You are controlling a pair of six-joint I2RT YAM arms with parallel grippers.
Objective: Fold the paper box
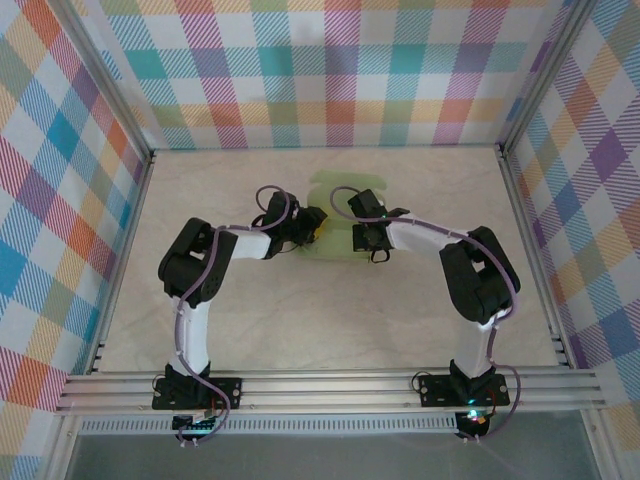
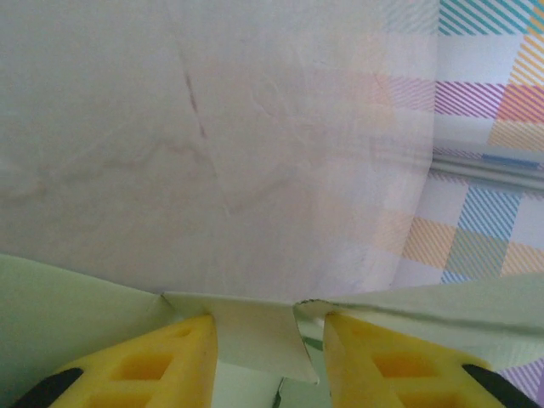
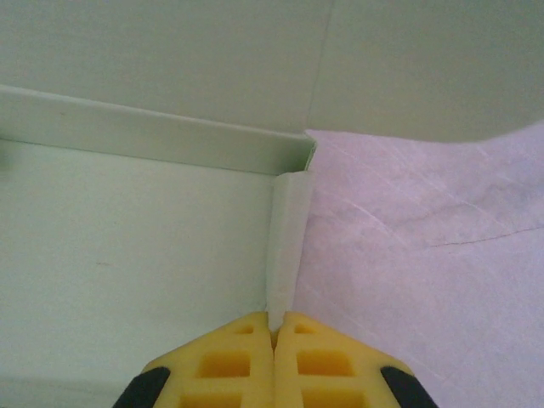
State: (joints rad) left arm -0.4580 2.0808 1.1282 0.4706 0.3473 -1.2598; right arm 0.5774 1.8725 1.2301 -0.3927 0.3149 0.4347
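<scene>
The paper box (image 1: pixel 341 192), pale sage-green card, lies partly folded at the middle back of the table, between the two arms. My left gripper (image 1: pixel 311 223) reaches its left edge. In the left wrist view it (image 2: pixel 269 321) is open, its yellow fingers (image 2: pixel 170 361) apart, and a small card flap of the box (image 2: pixel 255 336) stands loose between them. My right gripper (image 1: pixel 359 229) is at the box's right side. In the right wrist view it (image 3: pixel 274 320) is shut on an upright side wall (image 3: pixel 287 246) of the box (image 3: pixel 127 255), beside a folded corner.
The marbled table top (image 1: pixel 300 325) spreads out in front of the box. Aluminium frame rails (image 1: pixel 330 386) run along the near edge and up the sides. Checked walls (image 1: pixel 320 70) close the back, left and right.
</scene>
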